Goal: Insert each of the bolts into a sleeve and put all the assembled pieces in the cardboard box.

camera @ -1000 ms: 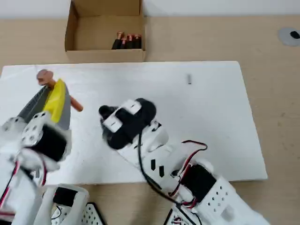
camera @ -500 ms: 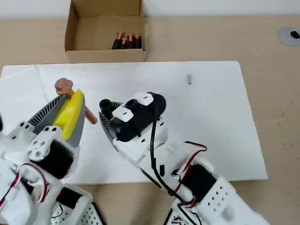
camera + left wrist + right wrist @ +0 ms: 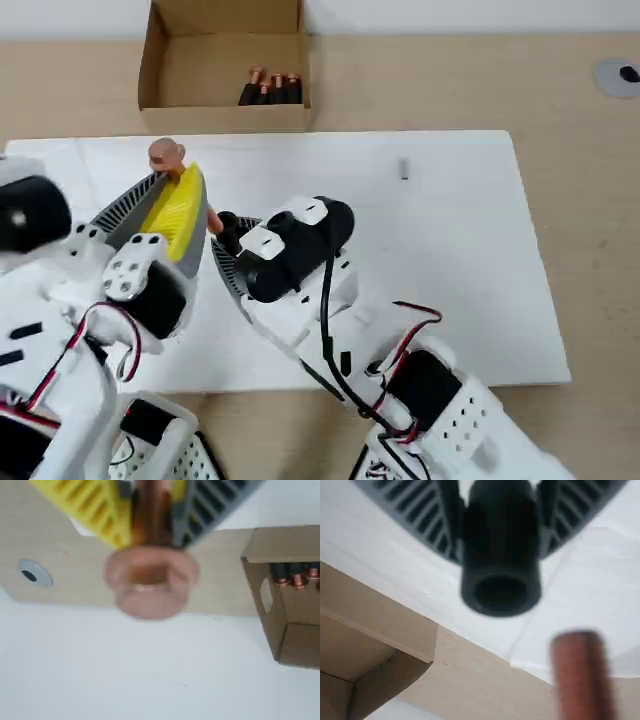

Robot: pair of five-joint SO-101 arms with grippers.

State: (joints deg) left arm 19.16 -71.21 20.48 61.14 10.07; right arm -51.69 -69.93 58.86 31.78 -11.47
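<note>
Bolt (image 3: 151, 587) clamped in left gripper (image 3: 151, 540), beside sleeve (image 3: 500, 555).

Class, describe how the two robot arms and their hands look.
The left arm and right arm are white plastic with black motors and loose red and black cables. The left hand has one yellow ribbed finger and one grey; the right hand has grey ribbed fingers and a black housing with white labels.

Seemingly a robotics lab: wooden desk (image 3: 580, 180) with cable grommet (image 3: 617, 75), white work mat (image 3: 450, 250), bare-wired arms (image 3: 400, 340).
</note>
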